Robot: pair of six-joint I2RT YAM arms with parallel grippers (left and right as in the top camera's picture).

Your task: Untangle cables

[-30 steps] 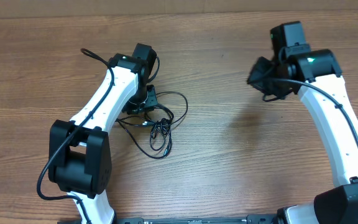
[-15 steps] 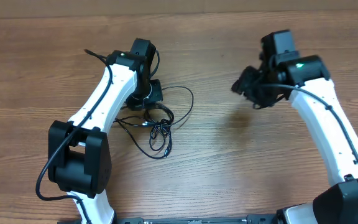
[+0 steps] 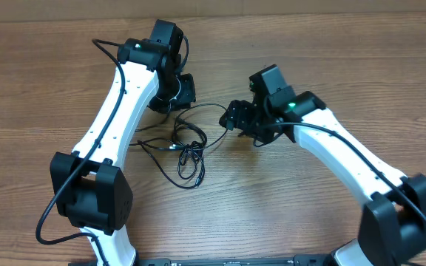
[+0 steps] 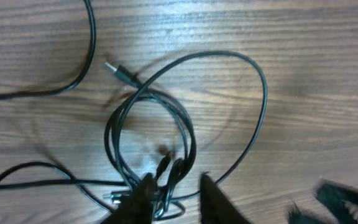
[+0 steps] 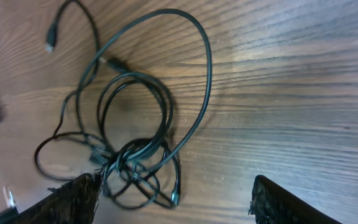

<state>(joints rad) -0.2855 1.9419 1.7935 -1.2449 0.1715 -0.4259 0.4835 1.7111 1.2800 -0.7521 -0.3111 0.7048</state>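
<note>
Two arms over a wooden table point(image 3: 324, 52), with the cables point(image 3: 189, 153) between them

**Cables.** Thin black cords lie flat on the table in one loose tangle, nearer the left arm than the right. Several strands cross in a small knot at the middle. A wide single loop swings out from the knot toward the right arm, and smaller loops lie inside it. One strand trails off under the left arm, and another loop hangs toward the near edge of the table. In the left wrist view a slim, pale-tipped plug point(image 4: 120, 72) rests on the wood at the rim of the inner loops.

**Left gripper** point(image 3: 177, 91). It sits at the far side of the tangle, over the top of the loops. In its own camera the two fingers point(image 4: 135, 200) stand a little apart, the gap wider than any cord. Strands of the knot run up to and between the tips, but none is pinched.

**Right gripper** point(image 3: 235, 117). It sits just beside the outer edge of the wide loop. In its own camera the fingers point(image 5: 73, 198) stand far apart at the two lower corners, jaws wide open, with cords and wood in view but nothing held between them
</note>
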